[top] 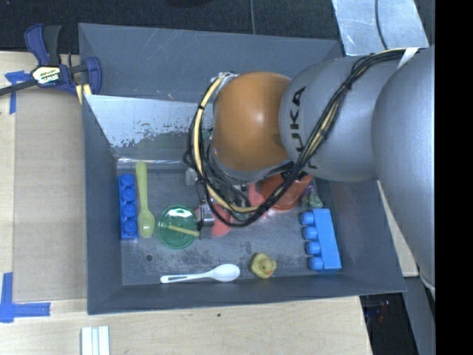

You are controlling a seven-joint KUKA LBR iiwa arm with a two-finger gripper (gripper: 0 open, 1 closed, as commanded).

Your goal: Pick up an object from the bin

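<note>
Hanging low in the bin (103, 220) — gripper (208, 217) beside green cup (176, 228).

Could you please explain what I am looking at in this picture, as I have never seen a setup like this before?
A single camera looks down into a grey metal bin. The big silver shape entering from the right is a robot arm. The orange dome and the cables around it belong to its wrist. Beneath them is its gripper, low over the middle of the bin, beside a green round see-through lid. The wrist hides whether it holds anything.

On the bin floor lie a blue studded plastic strip and a yellow-green plastic spoon at the left. A white plastic spoon and a small yellowish lump lie at the front. A blue studded block lies at the right, and a reddish-orange piece sits partly under the arm.
</note>
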